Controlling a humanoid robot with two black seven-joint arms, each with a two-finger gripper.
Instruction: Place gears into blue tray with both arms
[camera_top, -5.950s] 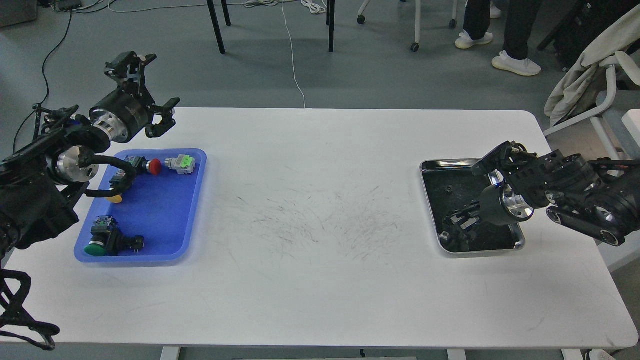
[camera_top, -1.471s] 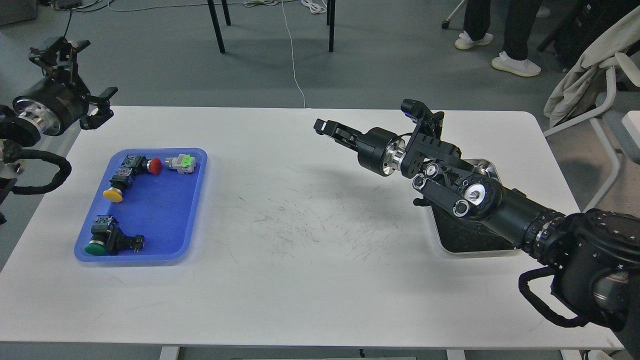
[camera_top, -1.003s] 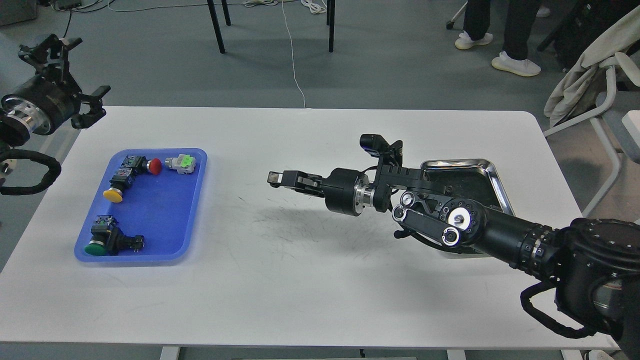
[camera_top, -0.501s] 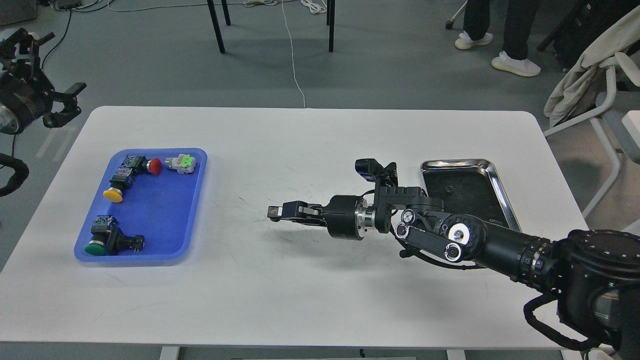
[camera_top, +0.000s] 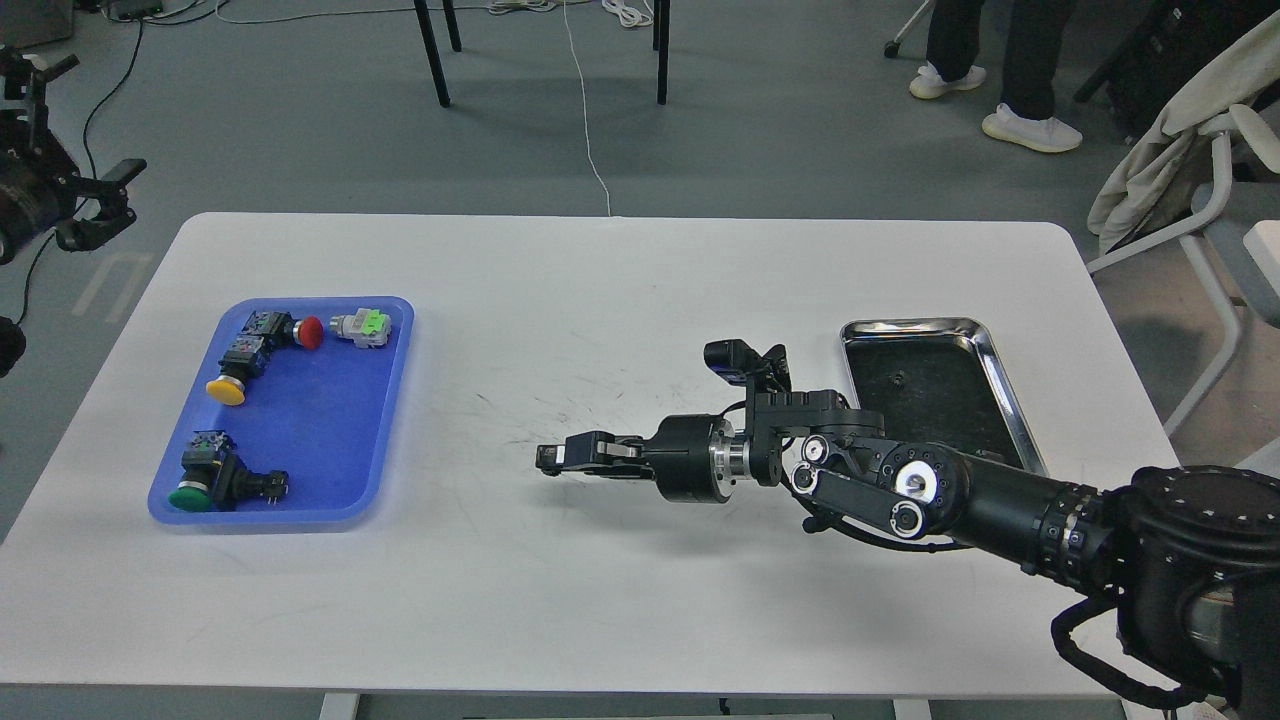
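White table (camera_top: 640, 600), left tool (camera_top: 60, 150) half cropped

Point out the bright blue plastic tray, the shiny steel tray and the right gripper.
Bright blue plastic tray (camera_top: 330, 440): head view, bare floor of the tray.
Shiny steel tray (camera_top: 990, 352): head view, right rim.
Right gripper (camera_top: 550, 460): head view, at its fingertips.
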